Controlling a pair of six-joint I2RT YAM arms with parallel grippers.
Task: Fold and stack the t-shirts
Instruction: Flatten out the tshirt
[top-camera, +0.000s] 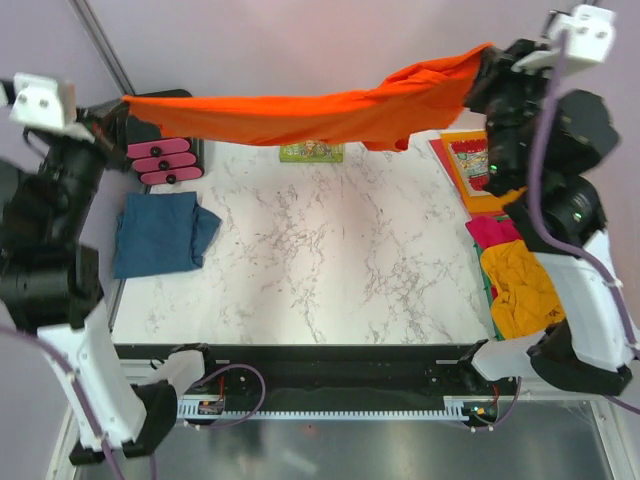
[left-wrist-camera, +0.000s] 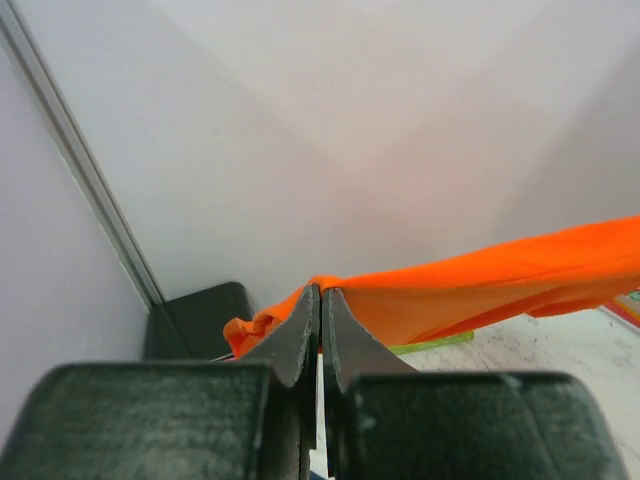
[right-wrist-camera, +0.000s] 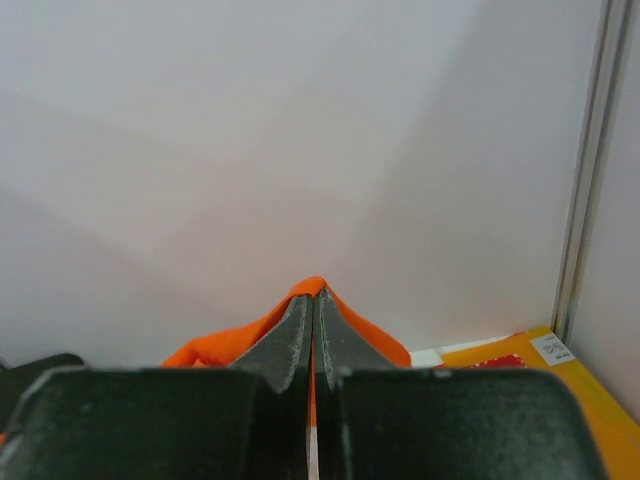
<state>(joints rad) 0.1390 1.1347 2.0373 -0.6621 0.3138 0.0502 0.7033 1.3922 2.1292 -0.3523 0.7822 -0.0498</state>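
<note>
Left arm (top-camera: 60, 260) and right arm (top-camera: 575, 215): black joint housings, white lower links. Fingers (left-wrist-camera: 295, 345) dark grey, tapered wedges (matte, lightly textured). Behind the fingers, white camera housings (top-camera: 42, 100); purple cables (top-camera: 543, 150) trail farther back.

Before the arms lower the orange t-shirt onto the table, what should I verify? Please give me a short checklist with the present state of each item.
1. The left gripper is shut on the orange t-shirt: ok.
2. The right gripper is shut on its other end: ok.
3. The shirt hangs stretched between them, above the table: ok.
4. The cloth is spread smooth: not ok, it is bunched near the right gripper.
5. Matching corners are held (shoulders or hem): cannot tell.
6. The teal t-shirt lies at the left edge, apart from the bare marble middle: ok.
</note>
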